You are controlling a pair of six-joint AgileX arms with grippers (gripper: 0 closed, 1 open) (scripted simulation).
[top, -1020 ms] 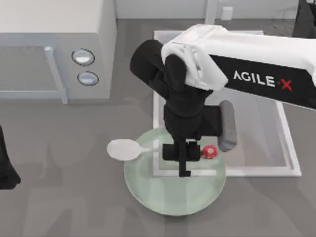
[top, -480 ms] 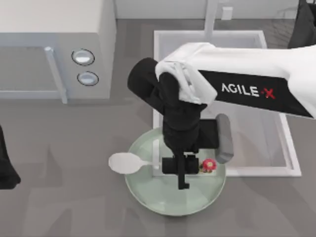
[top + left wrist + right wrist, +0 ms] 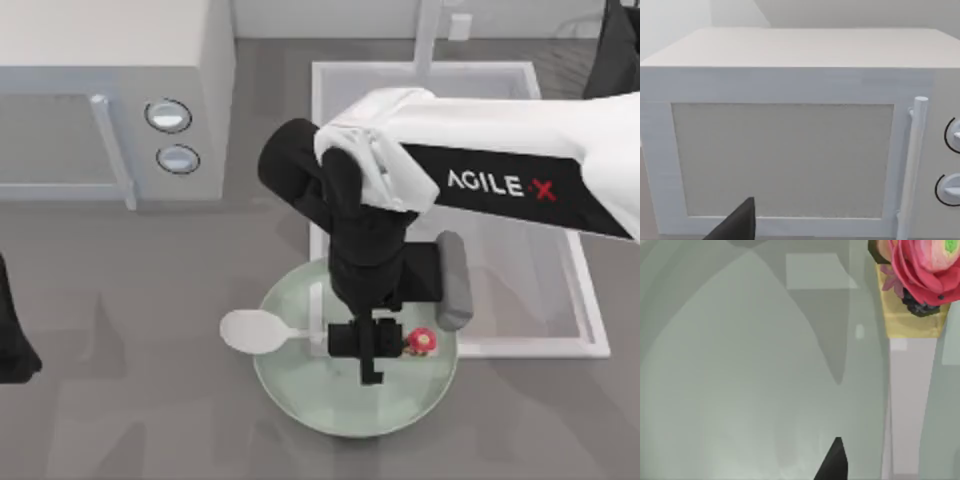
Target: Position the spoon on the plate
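The right arm reaches in from the right side of the surface and bends down over the plate (image 3: 300,405), its right pincer (image 3: 368,343) pointing straight down on the thin handle of the spoon (image 3: 252,331). I cannot tell if its fingers are clamped on the handle or apart. The spoon lies across the plate's left rim, white bowl outside and red knob over the plate; the left arm sits parked at the left edge, facing the microwave (image 3: 790,150).

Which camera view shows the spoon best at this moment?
The top view: the spoon lies across the plate, bowl past its left rim, under the right gripper. The right wrist view shows the knob end; the left wrist view, a microwave.
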